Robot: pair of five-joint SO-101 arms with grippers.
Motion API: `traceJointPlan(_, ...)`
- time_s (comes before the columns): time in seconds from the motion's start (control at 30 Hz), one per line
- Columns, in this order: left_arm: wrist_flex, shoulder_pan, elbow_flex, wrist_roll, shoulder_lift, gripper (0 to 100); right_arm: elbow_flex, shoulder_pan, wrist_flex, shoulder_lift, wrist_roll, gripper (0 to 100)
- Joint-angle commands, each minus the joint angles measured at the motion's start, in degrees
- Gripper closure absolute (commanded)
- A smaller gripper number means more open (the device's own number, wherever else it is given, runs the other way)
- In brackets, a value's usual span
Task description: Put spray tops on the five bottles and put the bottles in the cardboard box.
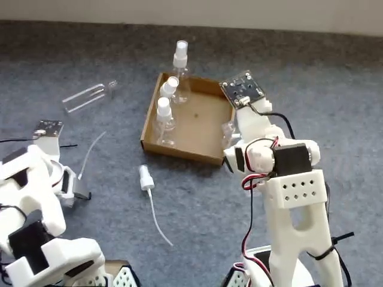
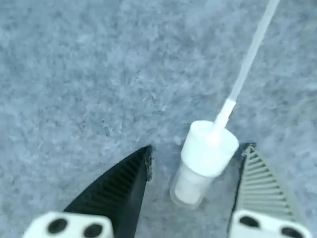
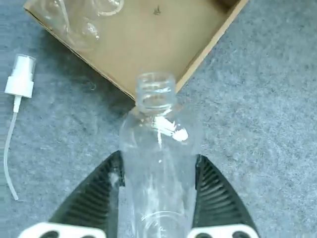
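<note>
The cardboard box point(image 1: 179, 153) is the landmark: three capped bottles point(image 1: 163, 116) stand along its left side, though whether the farthest is inside its far wall I cannot tell. Just outside the box's near right corner, the right gripper point(image 3: 158, 161) is clamped on the fourth bottle point(image 3: 158, 139). It is clear and empty, its long axis runs straight out from between the jaws, and its open threaded neck point(image 3: 155, 91) points at the box's near wall. What this bottle needs lies well to the left of the box: a white spray top point(image 2: 205, 153) on the carpet between the spread jaws of the left gripper point(image 2: 197, 148). Its cap is nearest the gripper and its thin dip tube point(image 2: 250, 54) points away. The left arm is plainly the nearer one. A second spray top point(image 1: 145, 177) lies loose just in front of the box's near wall
</note>
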Motion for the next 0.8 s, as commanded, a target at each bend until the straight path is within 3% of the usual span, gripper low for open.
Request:
traceJointPlan(0.0, -3.4, 4.3, 1.4, -0.1, -1.7, 77, -0.5, -1.7, 2.1, -2.1, -1.5, 96.7)
traceJointPlan(0.07, -3.6, 5.5, 2.4, 1.1, -1.7, 85, -0.5, -1.9, 2.6, -2.1, -1.6, 96.7)
traceJointPlan(0.2, -3.8, 6.0, 2.9, 13.8, -2.1, 100, -0.5, -1.9, 2.6, -2.1, -1.6, 96.7)
traceJointPlan(0.43, -3.4, 8.0, -1.0, 41.0, -1.8, 97, -0.4, -1.9, 2.7, -2.1, -1.6, 96.7)
traceJointPlan(0.6, -3.7, 12.0, -3.3, 64.9, -1.8, 84, -0.4, -1.9, 2.7, -2.1, -1.6, 96.7)
traceJointPlan(0.67, -3.7, 13.9, -3.4, 69.8, -1.8, 78, -0.4, -1.9, 2.7, -2.1, -1.6, 96.7)
traceJointPlan(0.77, -3.4, 15.0, -3.1, 69.9, -2.4, 71, -0.4, -1.9, 2.7, -2.1, -1.6, 96.7)
